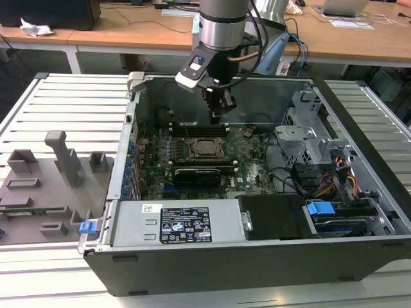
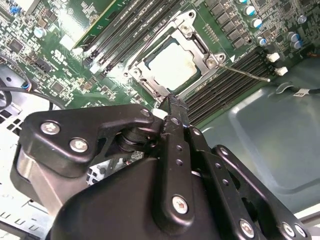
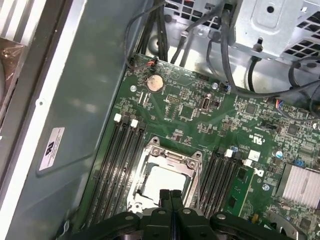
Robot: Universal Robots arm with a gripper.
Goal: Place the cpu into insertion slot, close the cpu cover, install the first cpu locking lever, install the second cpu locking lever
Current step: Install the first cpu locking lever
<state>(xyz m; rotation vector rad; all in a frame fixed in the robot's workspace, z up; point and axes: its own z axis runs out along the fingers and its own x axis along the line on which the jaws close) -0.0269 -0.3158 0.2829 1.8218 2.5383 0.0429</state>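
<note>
One gripper (image 3: 170, 195), fingers pressed together with nothing between, just above the edge of the cpu cover (image 3: 172, 159); cover flat over the cpu (image 3: 160, 181); one locking lever (image 2: 245, 72) sticking out sideways.

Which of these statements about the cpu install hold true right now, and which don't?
1. The cpu lies seated on the green board. True.
2. The cpu cover stands upright, swung open. False: it lies flat, framing the cpu.
3. The end effector grips the cpu. False: its fingers are shut together on nothing, above the board.
4. Memory slots run along two sides of the cpu. True.
</note>
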